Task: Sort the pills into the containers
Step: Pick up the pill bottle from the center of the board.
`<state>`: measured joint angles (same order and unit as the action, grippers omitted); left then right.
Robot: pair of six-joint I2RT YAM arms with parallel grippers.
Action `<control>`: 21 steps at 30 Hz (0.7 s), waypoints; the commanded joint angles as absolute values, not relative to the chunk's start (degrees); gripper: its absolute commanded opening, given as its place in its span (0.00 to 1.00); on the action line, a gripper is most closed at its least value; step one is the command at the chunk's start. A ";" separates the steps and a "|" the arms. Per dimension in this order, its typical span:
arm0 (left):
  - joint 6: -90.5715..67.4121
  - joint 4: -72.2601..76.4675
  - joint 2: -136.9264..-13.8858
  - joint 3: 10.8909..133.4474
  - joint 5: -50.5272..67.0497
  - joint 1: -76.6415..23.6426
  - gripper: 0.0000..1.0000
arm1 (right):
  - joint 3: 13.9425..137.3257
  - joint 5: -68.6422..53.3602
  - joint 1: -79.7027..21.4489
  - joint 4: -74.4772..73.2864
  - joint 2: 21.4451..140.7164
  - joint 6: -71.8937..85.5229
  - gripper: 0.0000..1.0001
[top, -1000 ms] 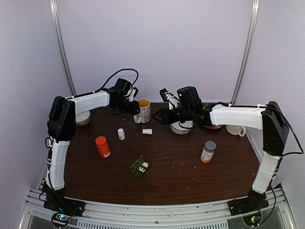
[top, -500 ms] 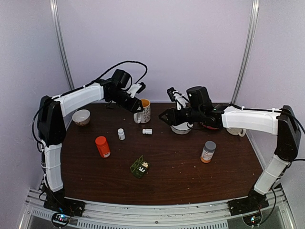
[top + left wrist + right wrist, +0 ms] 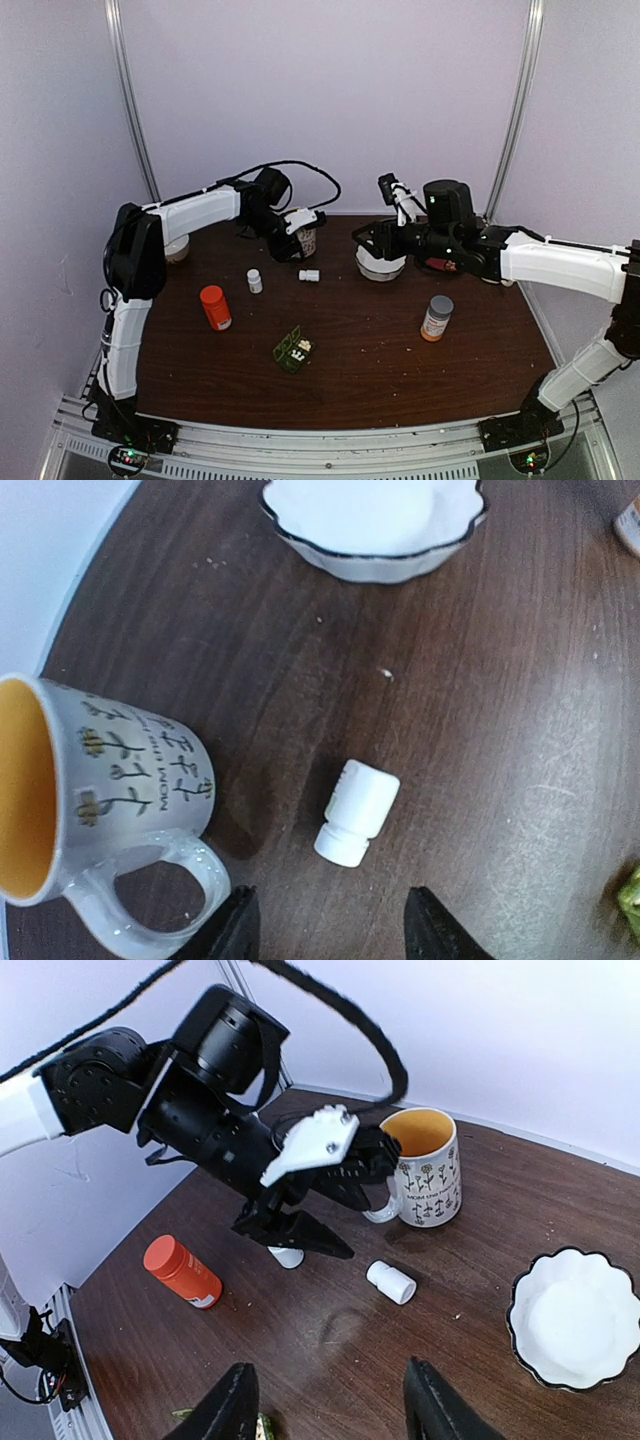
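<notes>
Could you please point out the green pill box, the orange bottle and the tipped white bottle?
green pill box (image 3: 293,351): top view, middle.
orange bottle (image 3: 215,308): top view, middle.
tipped white bottle (image 3: 357,809): left wrist view, body.

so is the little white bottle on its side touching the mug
Apart. The left wrist view shows a strip of bare table between the white bottle and the mug.
</notes>
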<state>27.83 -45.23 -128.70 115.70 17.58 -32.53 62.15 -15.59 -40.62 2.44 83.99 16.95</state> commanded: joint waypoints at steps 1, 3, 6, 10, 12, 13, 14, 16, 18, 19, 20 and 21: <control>36.93 -49.12 -132.61 119.79 14.54 -33.69 0.52 | 61.34 -13.38 -40.24 3.80 81.41 17.19 0.52; 37.19 -50.60 -134.34 122.12 13.60 -33.75 0.52 | 61.35 -13.54 -40.17 3.64 81.02 17.10 0.52; 37.24 -53.33 -137.66 126.51 12.56 -33.75 0.52 | 61.35 -13.80 -40.17 3.54 80.37 16.84 0.52; 38.96 -57.27 -142.48 132.64 11.47 -34.54 0.55 | 61.27 -13.77 -40.17 3.43 79.55 16.45 0.53; 40.82 -59.50 -144.86 134.91 10.75 -35.13 0.56 | 61.17 -13.60 -40.16 3.38 79.10 16.27 0.53; 41.72 -60.37 -145.85 135.64 10.53 -35.42 0.56 | 61.17 -13.48 -40.17 3.27 78.84 16.21 0.53; 42.50 -61.03 -146.68 136.11 10.35 -35.68 0.56 | 61.17 -13.41 -40.17 3.18 78.57 16.03 0.53; 43.49 -62.30 -147.98 136.83 10.60 -36.00 0.56 | 61.28 -12.98 -40.17 2.79 78.18 15.61 0.53; 43.85 -63.45 -148.85 137.34 11.62 -36.10 0.55 | 61.30 -12.74 -40.10 2.56 77.80 15.34 0.53; 43.97 -63.82 -149.08 137.32 12.24 -36.12 0.54 | 61.34 -12.70 -40.08 2.47 77.66 15.25 0.54; 43.95 -64.03 -149.31 137.36 12.67 -36.12 0.53 | 61.35 -12.63 -40.08 2.46 77.55 15.21 0.54; 43.99 -64.19 -149.52 137.33 13.03 -36.12 0.52 | 61.40 -12.65 -40.08 2.42 77.46 15.16 0.54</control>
